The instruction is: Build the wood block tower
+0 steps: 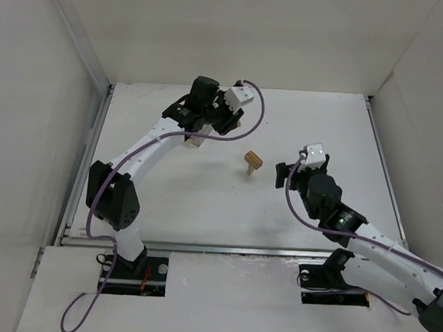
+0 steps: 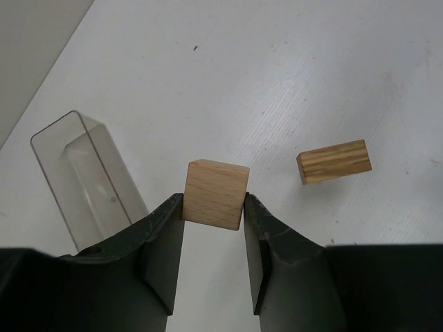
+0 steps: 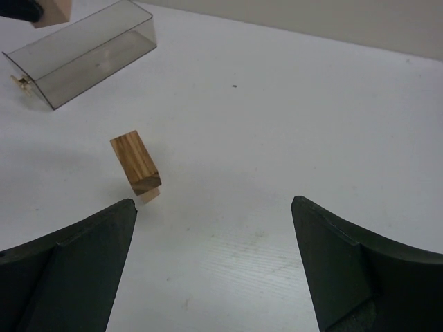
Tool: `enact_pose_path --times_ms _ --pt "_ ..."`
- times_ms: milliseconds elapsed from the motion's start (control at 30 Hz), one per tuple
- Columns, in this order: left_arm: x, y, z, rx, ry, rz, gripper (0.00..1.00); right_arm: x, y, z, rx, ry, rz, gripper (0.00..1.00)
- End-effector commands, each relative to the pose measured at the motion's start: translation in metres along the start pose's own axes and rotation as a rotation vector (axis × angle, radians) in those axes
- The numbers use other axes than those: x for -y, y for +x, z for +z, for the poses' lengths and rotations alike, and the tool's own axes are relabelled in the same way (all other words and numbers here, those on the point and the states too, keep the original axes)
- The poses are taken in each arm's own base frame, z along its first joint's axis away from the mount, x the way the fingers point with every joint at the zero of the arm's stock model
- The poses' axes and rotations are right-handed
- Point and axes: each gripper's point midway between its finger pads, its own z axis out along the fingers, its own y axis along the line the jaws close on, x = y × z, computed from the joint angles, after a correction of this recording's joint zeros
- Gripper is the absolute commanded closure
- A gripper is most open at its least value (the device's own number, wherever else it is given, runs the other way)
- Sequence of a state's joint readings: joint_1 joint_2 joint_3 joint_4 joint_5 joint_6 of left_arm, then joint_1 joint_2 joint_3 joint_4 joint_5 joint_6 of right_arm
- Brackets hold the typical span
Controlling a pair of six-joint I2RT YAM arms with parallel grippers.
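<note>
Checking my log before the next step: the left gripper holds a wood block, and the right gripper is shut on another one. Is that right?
Not quite: the right wrist view shows the right gripper open and empty. The left gripper does hold a wood block.

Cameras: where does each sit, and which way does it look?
Top external: above and behind, looking down at the table; left arm and right arm show.
Left wrist: looks down past the left hand gripping a block.
Right wrist: looks across the table past the open right hand.
Both wrist views share the wood block tower and clear box.
</note>
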State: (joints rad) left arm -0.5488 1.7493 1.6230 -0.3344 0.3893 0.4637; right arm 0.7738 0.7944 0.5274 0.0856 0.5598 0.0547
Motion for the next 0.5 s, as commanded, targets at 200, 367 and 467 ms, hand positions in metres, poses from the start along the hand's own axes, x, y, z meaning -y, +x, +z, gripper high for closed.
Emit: enact_pose_path --times_ms 200,367,467 --pt "-0.049 0.021 -0.068 0.023 -0.288 -0.193 0.92 0.029 -0.101 0.012 0.117 0.239 -0.205 0.01" --pt "-0.055 0.040 -0.096 0.015 -0.356 -0.227 0.92 0.036 -0.157 0.011 0.337 0.314 0.004 0.01" --pt "-0.046 0.050 -0.107 0.022 -0.374 -0.224 0.92 0.004 -0.167 0.021 0.300 0.148 -0.030 0.01"
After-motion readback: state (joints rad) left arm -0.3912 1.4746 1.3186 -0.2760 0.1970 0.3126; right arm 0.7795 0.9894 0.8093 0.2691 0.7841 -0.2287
